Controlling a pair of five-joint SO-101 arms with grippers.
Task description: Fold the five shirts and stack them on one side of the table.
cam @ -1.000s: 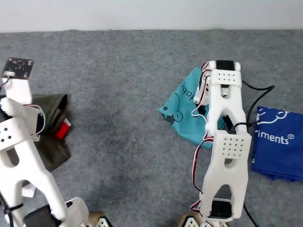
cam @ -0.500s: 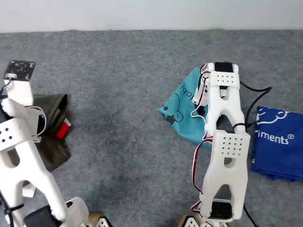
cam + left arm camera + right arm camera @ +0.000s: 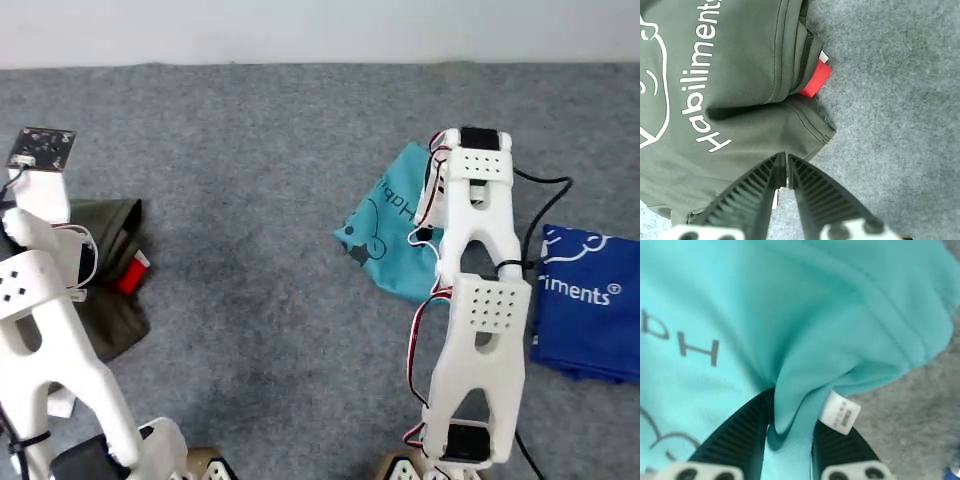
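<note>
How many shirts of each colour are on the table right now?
olive shirt: 1
teal shirt: 1
blue shirt: 1
Total: 3

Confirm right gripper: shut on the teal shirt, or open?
Shut on it: the right gripper pinches a bunched fold of the teal shirt between its jaws.
</note>
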